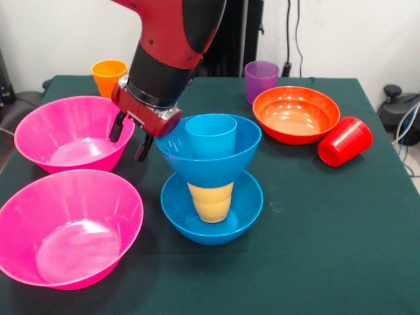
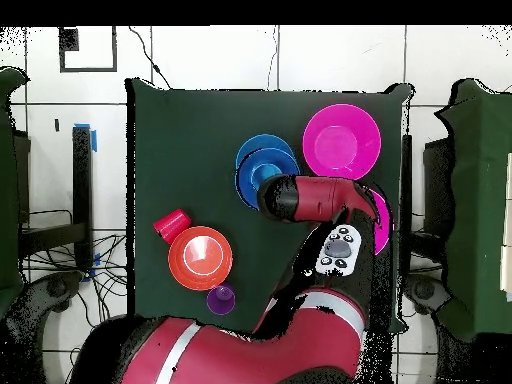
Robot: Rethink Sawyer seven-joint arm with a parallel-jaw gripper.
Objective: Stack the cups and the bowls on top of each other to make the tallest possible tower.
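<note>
Table cloth [image 1: 315, 216]: dark green, plain. Two large bowls [image 1: 69, 226] [image 1: 72, 133]: glossy pink. Tower [image 1: 211, 177]: blue bowl [image 1: 211, 216], yellow cup [image 1: 210, 201], blue bowl [image 1: 210, 161], light blue cup [image 1: 210, 134]. Shallow bowl [image 1: 296, 114]: orange-red. Cups: orange [image 1: 109, 76], purple [image 1: 261, 80], red [image 1: 344, 141], last one ribbed. Arm [image 1: 174, 46]: red and black. Gripper [image 1: 130, 140]: black fingers, red mount. Wall [image 1: 354, 33]: white.

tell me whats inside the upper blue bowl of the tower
A light blue plastic cup stands upright inside the upper glossy blue bowl. The bowl's floor beneath the cup is hidden, and so is the cup's own inside.
</note>
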